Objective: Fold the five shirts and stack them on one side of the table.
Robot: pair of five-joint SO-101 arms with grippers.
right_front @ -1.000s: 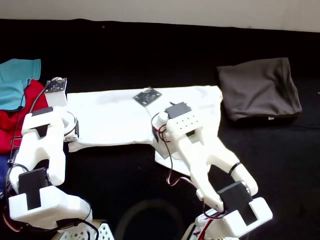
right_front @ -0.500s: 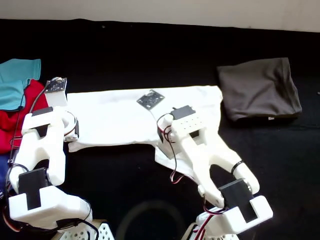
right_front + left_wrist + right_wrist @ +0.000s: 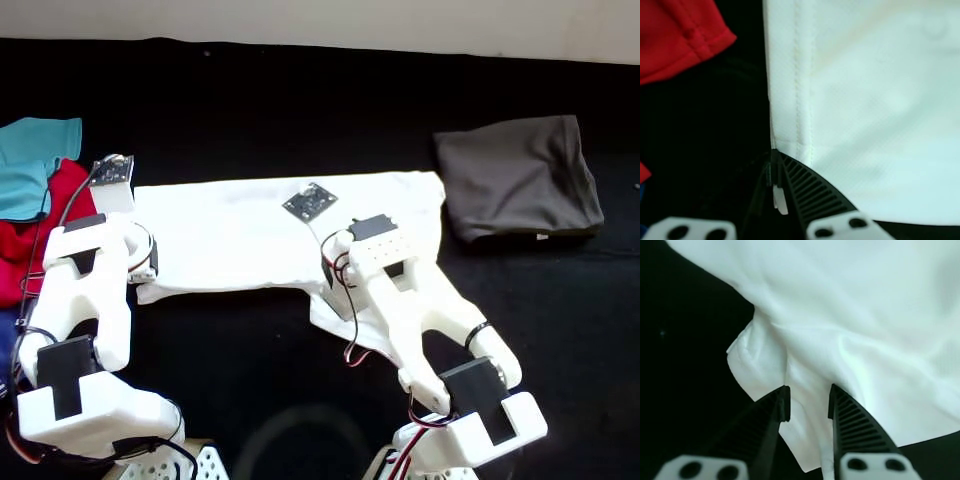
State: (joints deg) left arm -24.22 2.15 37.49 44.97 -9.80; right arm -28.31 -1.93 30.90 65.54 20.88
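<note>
Left gripper (image 3: 776, 162) pinched shut on the flat white cotton shirt's (image 3: 230, 235) hem; right gripper (image 3: 807, 402) partly open, straddling a fold.

The left arm (image 3: 85, 300) and right arm (image 3: 405, 295), low in the high view, are white plastic with black servo blocks, red-and-black cables (loosely looped) and ribbed black fingers (image 3: 855, 425).
</note>
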